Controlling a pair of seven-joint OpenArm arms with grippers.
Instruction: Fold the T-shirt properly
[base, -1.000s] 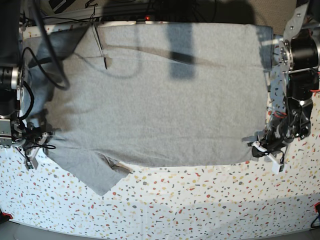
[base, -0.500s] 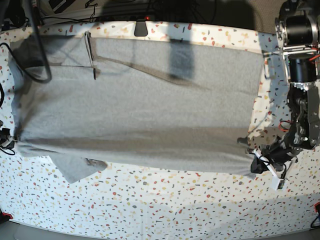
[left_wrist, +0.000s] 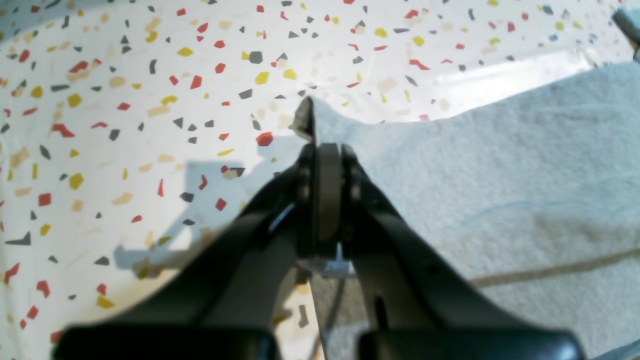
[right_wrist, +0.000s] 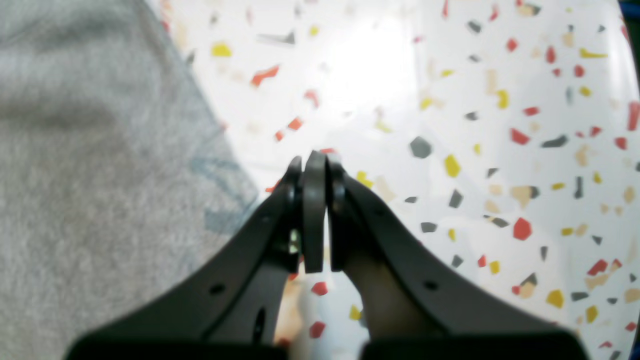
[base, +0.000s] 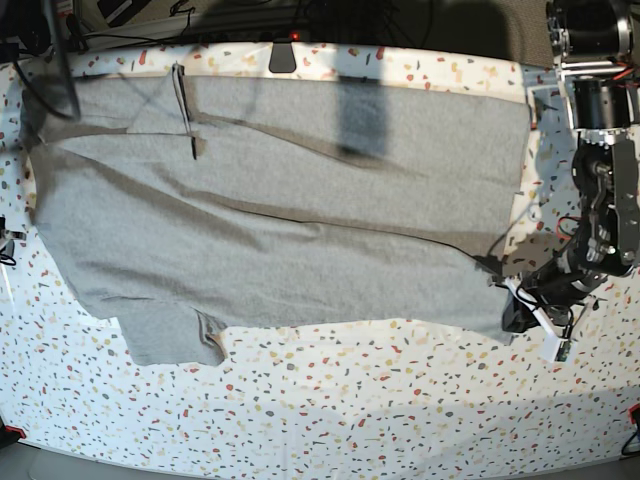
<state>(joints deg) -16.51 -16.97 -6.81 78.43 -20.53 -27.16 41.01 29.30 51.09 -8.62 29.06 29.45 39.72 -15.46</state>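
- The T-shirt lies spread across the speckled table, its plain heather-grey side up; it reaches from the far edge of the table down to about the middle, with a long diagonal crease running across it.
- No lettering, brand mark or label can be read anywhere on the cloth in any view.
- A short sleeve sticks out from the near left part of the shirt onto the bare table.
- A folded strip of fabric lies near the far left corner, with the open edge of its cuff showing as a thin dark line.
- The left gripper has its jaws pressed together on the shirt's corner; a small point of grey fabric pokes up just past the fingertips.
- In the base view that gripper sits at the shirt's near right corner.
- The right gripper has its jaws together with nothing between them; it is over bare table, with the shirt's edge just beside it.
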